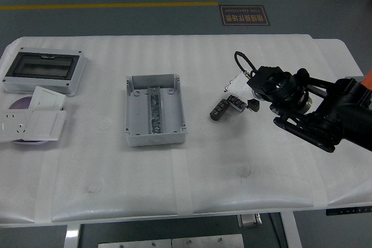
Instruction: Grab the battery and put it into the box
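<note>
An open grey box (135, 114) with a metal rail inside stands on the white table (232, 178), left of middle. Two small dark battery blocks lie side by side on the table right of the box, one (219, 110) nearer the box and one (236, 103) under my hand. My right hand (243, 92) reaches in from the right and hovers at the right block. Its white fingertips (236, 81) are spread just above the block and the dark thumb is beside it. The hand holds nothing. My left arm is out of view.
A closed grey enclosure with a dark window lid (43, 71) sits at the far left. In front of it lie white socket plates (35, 121) on a purple disc (17, 105). The table's near edge runs along the bottom.
</note>
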Motion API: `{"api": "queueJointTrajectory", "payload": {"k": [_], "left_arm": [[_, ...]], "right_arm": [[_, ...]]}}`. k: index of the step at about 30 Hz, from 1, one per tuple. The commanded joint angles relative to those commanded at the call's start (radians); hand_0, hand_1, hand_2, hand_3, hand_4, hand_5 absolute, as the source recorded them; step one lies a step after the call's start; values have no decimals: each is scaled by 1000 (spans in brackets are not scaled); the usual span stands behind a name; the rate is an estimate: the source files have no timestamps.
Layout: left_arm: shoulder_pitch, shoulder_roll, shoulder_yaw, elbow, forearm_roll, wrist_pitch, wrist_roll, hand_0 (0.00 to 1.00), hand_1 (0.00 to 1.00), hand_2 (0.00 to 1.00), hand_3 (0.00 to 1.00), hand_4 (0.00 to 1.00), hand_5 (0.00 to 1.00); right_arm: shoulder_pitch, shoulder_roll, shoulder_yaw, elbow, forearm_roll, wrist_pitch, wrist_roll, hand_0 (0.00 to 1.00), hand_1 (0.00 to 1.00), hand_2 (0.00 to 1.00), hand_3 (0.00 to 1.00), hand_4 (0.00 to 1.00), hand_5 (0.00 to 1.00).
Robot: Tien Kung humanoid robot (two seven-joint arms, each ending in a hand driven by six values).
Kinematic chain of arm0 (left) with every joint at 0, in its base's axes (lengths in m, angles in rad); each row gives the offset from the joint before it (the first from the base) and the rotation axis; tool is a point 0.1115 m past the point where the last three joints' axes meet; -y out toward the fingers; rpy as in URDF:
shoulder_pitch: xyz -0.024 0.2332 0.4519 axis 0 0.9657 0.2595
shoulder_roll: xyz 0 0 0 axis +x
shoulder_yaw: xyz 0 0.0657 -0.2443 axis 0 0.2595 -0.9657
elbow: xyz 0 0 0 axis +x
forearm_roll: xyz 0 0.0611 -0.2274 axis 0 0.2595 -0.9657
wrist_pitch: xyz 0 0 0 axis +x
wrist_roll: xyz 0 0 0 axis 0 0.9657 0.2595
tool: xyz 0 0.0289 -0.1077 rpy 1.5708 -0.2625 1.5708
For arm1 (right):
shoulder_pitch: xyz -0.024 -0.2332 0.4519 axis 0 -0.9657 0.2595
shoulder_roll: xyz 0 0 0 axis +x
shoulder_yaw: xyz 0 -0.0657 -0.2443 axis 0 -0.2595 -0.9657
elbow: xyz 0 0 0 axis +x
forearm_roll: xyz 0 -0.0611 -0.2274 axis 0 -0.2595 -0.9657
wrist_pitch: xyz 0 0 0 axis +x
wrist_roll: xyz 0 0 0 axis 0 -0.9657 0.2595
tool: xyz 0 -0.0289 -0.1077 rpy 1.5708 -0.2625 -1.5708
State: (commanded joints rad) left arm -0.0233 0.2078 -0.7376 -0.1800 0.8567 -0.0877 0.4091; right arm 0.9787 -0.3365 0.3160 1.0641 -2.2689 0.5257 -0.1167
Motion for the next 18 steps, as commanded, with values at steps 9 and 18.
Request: {"api": "queueJointTrajectory", "payload": {"k": [9, 18], "left_arm": [[-1, 1, 4, 0, -5, 2, -4, 660, 666, 619, 560, 425, 426], [0, 2, 17, 0, -20, 5, -10, 660, 666, 619, 560, 424, 426]], "right_arm": [[-18, 12, 10, -23, 0, -12, 20, 969, 927, 998, 998, 648, 36], [-24, 13, 13, -37, 0, -41, 40, 946, 850, 889, 942, 574, 9]]}}
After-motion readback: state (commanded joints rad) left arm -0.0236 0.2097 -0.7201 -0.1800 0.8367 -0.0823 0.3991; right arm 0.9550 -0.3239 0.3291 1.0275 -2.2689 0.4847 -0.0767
